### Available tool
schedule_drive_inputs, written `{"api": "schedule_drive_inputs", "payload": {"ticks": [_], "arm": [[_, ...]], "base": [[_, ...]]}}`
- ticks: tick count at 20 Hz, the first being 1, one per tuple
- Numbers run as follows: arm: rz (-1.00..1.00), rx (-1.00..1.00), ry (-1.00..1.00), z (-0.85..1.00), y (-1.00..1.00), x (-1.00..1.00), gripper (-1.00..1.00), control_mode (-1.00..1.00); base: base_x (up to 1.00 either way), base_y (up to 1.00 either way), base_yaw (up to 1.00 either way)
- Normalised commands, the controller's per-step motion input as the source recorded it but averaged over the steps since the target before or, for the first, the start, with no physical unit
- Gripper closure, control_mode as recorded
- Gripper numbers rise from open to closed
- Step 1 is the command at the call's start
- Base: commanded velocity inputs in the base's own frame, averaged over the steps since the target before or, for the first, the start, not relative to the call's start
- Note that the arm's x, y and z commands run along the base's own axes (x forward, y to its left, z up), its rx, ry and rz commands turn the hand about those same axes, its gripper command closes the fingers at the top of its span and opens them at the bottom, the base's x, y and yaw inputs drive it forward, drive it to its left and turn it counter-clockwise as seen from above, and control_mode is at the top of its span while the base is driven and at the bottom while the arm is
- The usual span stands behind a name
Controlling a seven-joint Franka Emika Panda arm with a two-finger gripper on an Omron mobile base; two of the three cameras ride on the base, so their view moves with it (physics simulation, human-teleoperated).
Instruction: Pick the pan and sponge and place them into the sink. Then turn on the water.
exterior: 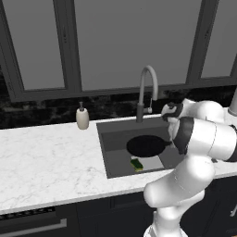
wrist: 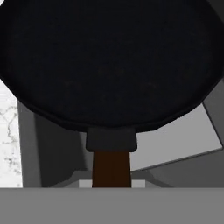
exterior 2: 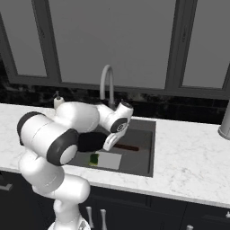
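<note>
From the left base view, the white arm rises at the lower right, bends at a bulky elbow and reaches forward and left over the large rectangular dark grey sink (exterior: 105, 152). Its gripper (exterior: 170, 139) is hidden behind the forearm at the basin's right side. The round black shallow pan (exterior: 144, 146) sits over the basin, and the small green-and-yellow sponge (exterior: 136, 164) lies on the basin floor just in front of it, at the edge of a light grey square patch (exterior: 155, 162). A grey gooseneck faucet (exterior: 147, 90) stands behind the basin, with a beige soap dispenser bottle (exterior: 82, 118) on the white marble counter (exterior: 46, 162) to the left.

From the right base view, the arm folds across the sink (exterior 2: 146, 148), wrist pointing down; the pan (exterior 2: 90, 141) is partly covered, its brown handle (exterior 2: 127, 147) sticking out rightward. The sponge (exterior 2: 94, 159) lies near the front.

In the hand view, the pan (wrist: 109, 61) looms close, its handle (wrist: 111, 168) running down between the jaws, which appear pinched together on it, though the fingertips themselves are out of sight.
</note>
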Motion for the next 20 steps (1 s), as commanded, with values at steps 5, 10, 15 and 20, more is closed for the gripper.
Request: {"api": "schedule_drive_inputs", "payload": {"ticks": [5, 10, 15, 20], "arm": [[0.0, 0.0, 0.08, -0.46, 0.0, 0.02, 1.0, -1.0], [0.0, 0.0, 0.04, -0.49, 0.0, 0.07, 1.0, -1.0], [0.0, 0.01, 0.01, -0.48, -0.04, 0.09, 1.0, -1.0], [0.0, 0.0, 0.0, -0.45, -0.06, 0.11, 1.0, -1.0]], "base": [[0.0, 0.0, 0.0], [0.0, 0.0, 0.0], [0.0, 0.0, 0.0], [0.0, 0.0, 0.0]]}}
